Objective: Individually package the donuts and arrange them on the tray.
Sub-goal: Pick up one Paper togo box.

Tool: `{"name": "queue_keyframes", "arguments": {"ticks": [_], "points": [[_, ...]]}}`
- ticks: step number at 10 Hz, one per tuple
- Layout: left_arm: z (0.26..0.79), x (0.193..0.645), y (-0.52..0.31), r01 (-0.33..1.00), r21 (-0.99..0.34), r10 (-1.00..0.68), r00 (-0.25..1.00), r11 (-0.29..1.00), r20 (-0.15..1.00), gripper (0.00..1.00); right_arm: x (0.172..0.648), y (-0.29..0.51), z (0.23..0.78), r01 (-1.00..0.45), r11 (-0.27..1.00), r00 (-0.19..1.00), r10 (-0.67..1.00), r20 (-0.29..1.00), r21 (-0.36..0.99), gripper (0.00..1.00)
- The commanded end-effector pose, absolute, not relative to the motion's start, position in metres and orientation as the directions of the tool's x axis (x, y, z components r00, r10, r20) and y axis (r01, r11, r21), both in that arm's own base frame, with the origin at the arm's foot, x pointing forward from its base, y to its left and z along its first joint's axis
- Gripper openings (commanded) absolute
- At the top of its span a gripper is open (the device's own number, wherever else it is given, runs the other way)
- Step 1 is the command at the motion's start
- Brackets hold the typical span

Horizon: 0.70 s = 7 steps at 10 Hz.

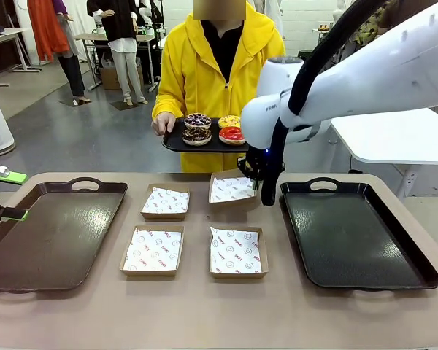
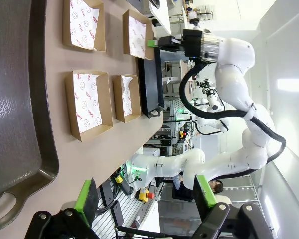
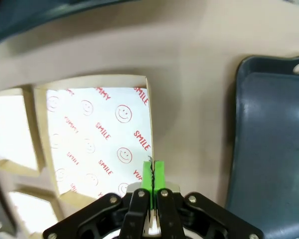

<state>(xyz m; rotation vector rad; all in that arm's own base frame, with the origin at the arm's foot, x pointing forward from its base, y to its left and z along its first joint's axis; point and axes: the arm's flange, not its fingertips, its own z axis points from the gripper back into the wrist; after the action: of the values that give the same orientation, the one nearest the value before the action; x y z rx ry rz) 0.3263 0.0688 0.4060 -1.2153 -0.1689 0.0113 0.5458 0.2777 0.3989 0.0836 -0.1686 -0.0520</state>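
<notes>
Across the table a person in a yellow hoodie holds a small black tray [image 1: 177, 143] with the donuts: chocolate with pale sprinkles [image 1: 198, 119], chocolate with crumbs [image 1: 196, 135], yellow-frosted [image 1: 229, 121] and red-glazed [image 1: 232, 134]. My right gripper [image 1: 258, 177] hangs over the right edge of the far right paper-lined box [image 1: 230, 189]. In the right wrist view that gripper [image 3: 152, 173] has its green pads pressed together on the box's [image 3: 99, 134] right wall. At the table's left edge my left gripper [image 1: 7, 195] stands open, its spread green pads [image 2: 84, 198] holding nothing.
Three more paper-lined boxes lie mid-table: far left [image 1: 166, 201], near left [image 1: 153, 250], near right [image 1: 234, 251]. A large dark tray [image 1: 51, 233] sits at the left and another [image 1: 350, 233] at the right, close to the right gripper. Mannequins stand in the background.
</notes>
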Motion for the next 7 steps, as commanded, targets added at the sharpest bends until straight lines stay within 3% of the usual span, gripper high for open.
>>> {"name": "queue_keyframes", "arguments": {"ticks": [1,7], "points": [[0.407,0.326,0.069,0.085,-0.940,0.106,0.986,0.330,0.127,1.00,0.530,0.280,0.428,0.049,0.997,0.979,-0.060,0.194,0.060,0.00],[0.407,0.326,0.069,0.085,-0.940,0.106,0.986,0.330,0.127,1.00,0.512,0.280,0.531,-0.014,0.992,0.975,-0.014,0.223,0.122,0.00]]}}
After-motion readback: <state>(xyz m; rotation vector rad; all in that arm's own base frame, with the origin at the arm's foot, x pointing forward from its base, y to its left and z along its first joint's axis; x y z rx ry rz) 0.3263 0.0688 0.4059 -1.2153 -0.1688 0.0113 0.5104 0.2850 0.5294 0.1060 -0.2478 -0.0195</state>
